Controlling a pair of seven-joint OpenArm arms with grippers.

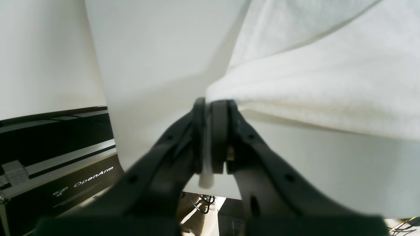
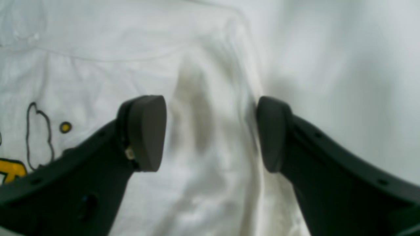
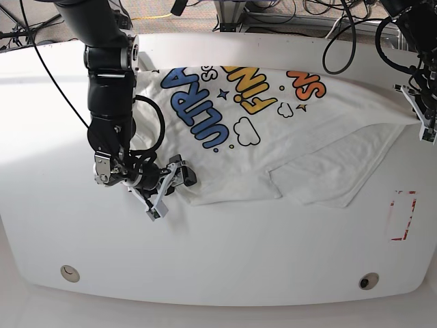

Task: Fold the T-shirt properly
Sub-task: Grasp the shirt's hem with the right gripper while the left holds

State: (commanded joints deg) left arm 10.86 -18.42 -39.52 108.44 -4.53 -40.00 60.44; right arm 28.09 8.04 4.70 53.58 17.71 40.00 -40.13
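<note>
The white T-shirt [image 3: 273, 130] lies print-up on the white table [image 3: 218, 260], its lower part folded into a flap [image 3: 328, 178]. In the base view my left gripper [image 3: 418, 115] at the right edge is shut on the shirt's corner and holds it lifted and stretched. The left wrist view shows the same gripper [image 1: 213, 103] pinching white fabric [image 1: 328, 82]. My right gripper [image 3: 183, 176] sits at the shirt's near-left edge. In the right wrist view the right gripper [image 2: 210, 131] is open, its fingers [image 2: 146, 132] straddling a raised wrinkle of cloth [image 2: 213, 108].
A red-outlined mark [image 3: 401, 215] lies on the table near the right front. Two round holes [image 3: 68, 273] [image 3: 369, 281] sit along the front edge. Cables [image 3: 341, 27] run behind the table. A black OpenArm case [image 1: 65, 183] stands beyond the table edge.
</note>
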